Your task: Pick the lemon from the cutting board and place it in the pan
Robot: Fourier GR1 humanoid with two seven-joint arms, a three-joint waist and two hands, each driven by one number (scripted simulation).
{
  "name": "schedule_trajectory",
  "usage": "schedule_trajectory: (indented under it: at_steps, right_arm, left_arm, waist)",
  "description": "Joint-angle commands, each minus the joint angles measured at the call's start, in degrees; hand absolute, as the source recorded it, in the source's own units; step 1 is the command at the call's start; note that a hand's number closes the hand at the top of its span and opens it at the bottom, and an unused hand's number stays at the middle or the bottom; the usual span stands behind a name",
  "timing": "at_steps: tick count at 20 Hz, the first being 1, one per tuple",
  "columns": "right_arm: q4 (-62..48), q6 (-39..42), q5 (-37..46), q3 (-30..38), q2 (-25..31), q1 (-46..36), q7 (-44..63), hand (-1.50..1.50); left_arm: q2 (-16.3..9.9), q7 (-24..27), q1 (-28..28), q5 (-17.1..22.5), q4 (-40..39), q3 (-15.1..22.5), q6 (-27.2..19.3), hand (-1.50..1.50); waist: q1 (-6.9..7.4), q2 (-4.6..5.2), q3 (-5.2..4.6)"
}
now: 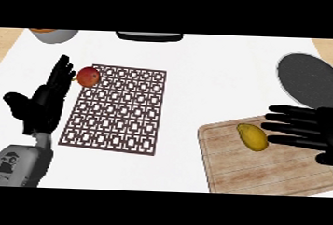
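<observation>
Two black hands over a white table — right hand spread wide just beside the lemon on the cutting board at lower right, pan above it, left hand open, fingers up, at left

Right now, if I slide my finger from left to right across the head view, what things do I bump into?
left hand → red apple → patterned mat → lemon on the cutting board → right hand, with the pan farther back.

- We count one lemon and one red fruit.
- One cutting board, one patterned mat, one pan.
- Two hands: left hand, right hand.
</observation>
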State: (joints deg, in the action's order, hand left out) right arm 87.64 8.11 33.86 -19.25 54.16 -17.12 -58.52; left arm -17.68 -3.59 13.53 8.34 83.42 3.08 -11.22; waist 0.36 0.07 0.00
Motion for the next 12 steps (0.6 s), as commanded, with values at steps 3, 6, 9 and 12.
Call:
schedule_trajectory:
  at_steps: [3, 6, 9, 12]
  right_arm:
    - [1.0, 2.1, 4.1, 1.7, -2.3, 0.8, -4.1, -1.5]
    - [4.7, -3.9, 12.2, -2.4, -6.4, 4.9, 2.0, -1.5]
    - [-0.6, -4.8, 15.2, 1.2, -6.3, 0.6, 1.2, -1.5]
    - [0.3, -4.9, 20.8, -0.4, -9.8, 1.9, 4.1, -1.5]
  left_arm:
    - [-0.4, -2.5, -1.2, -0.5, 3.4, -1.7, 1.1, 0.0]
    - [0.3, 1.3, -1.0, -0.9, -0.7, -2.8, 1.9, 0.0]
    - [0.3, 2.0, -0.5, 0.2, -2.4, -3.8, 4.0, 0.0]
    - [2.9, -3.9, 0.1, -2.5, 2.6, -1.7, -0.2, 0.0]
  waist:
    - [-0.27, -0.14, 0.0]
    - [-0.58, -0.12, -0.01]
    - [-0.29, 0.0, -0.01]
    - [-0.26, -0.11, 0.01]
